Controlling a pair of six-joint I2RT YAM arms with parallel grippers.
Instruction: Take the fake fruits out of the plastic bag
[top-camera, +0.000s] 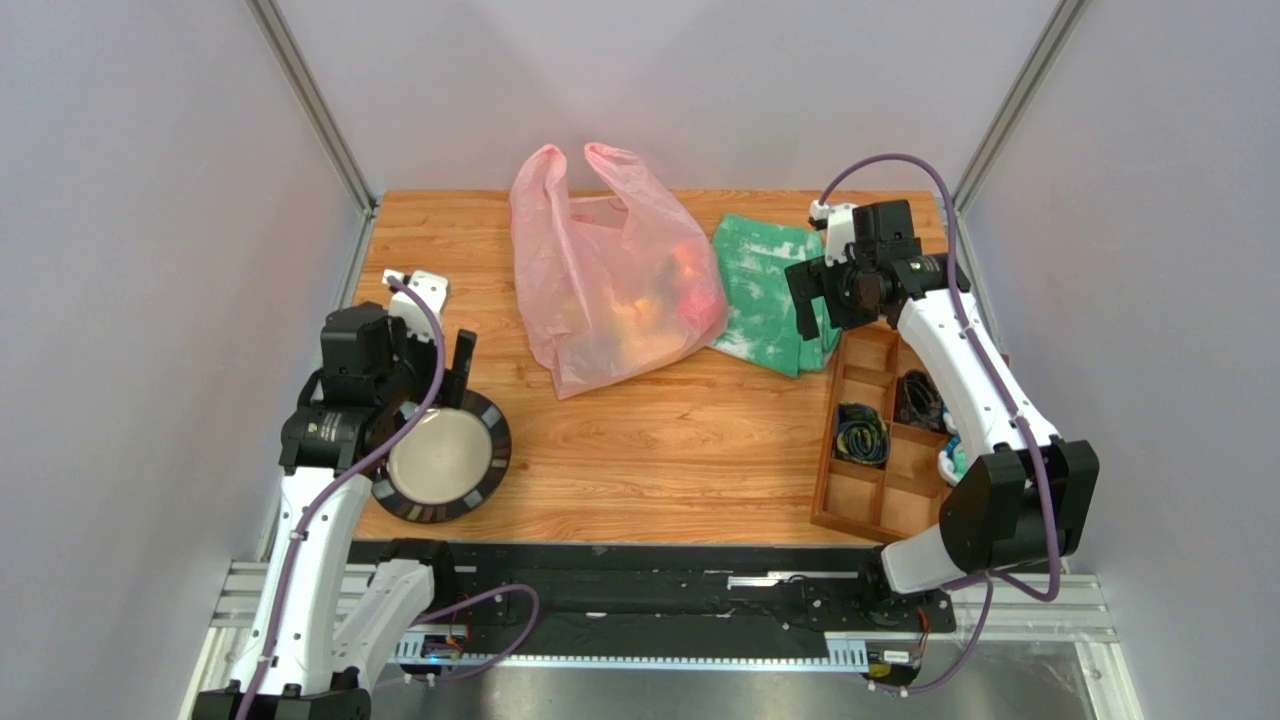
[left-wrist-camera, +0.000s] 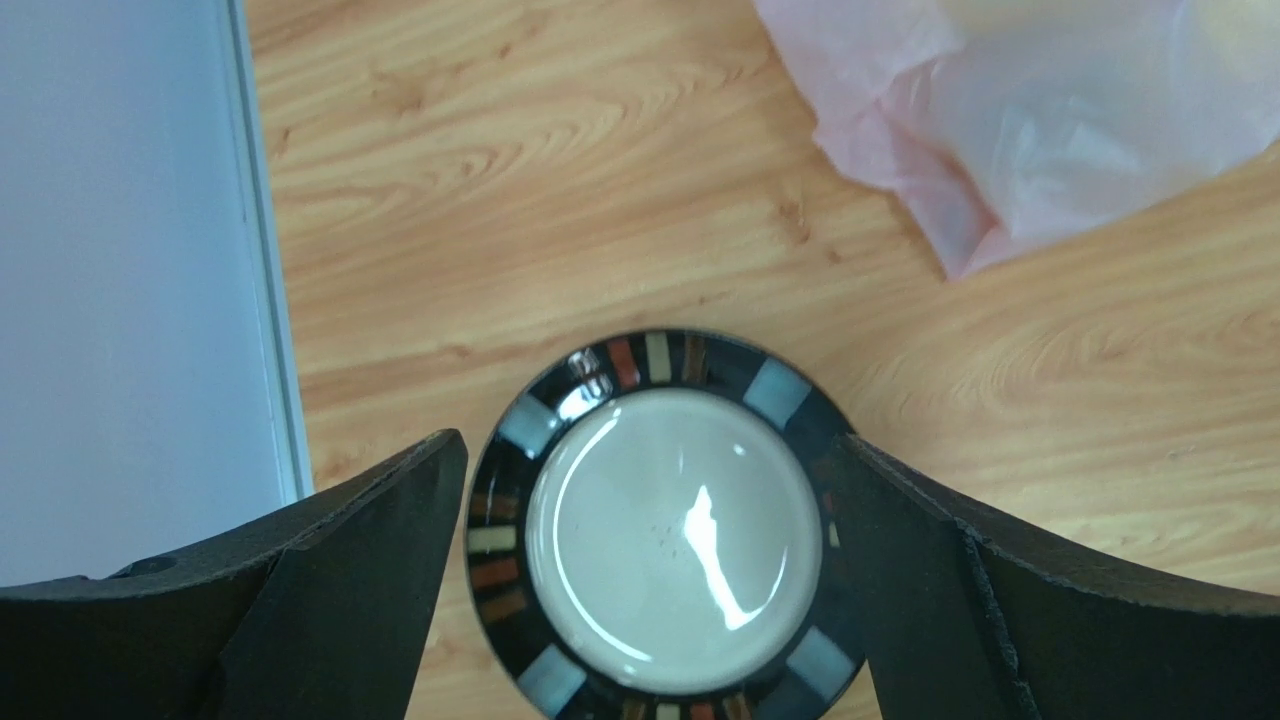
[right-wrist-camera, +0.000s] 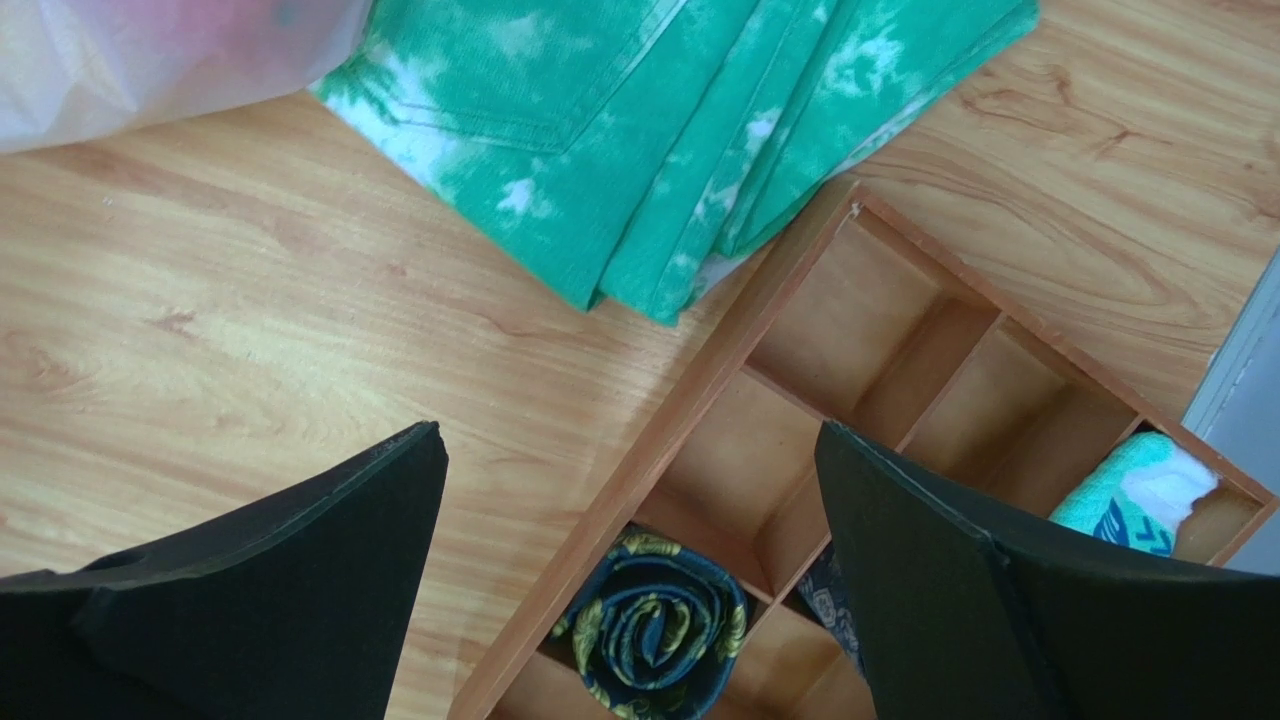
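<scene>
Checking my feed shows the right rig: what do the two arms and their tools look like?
The left arm and right arm have white links with chunky black joint housings. A greyish-purple cable loops along each. The left tool and right tool each have two broad matt black fingers. Small white markings visible on the left arm's black housing.

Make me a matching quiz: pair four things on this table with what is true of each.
1. bag
2. plate
3. cloth
4. wooden tray

A. sits below the left gripper
B. has rolled-up things in its compartments
C. has fruits inside
D. lies folded, green and white

Pairs: 1-C, 2-A, 3-D, 4-B
</scene>
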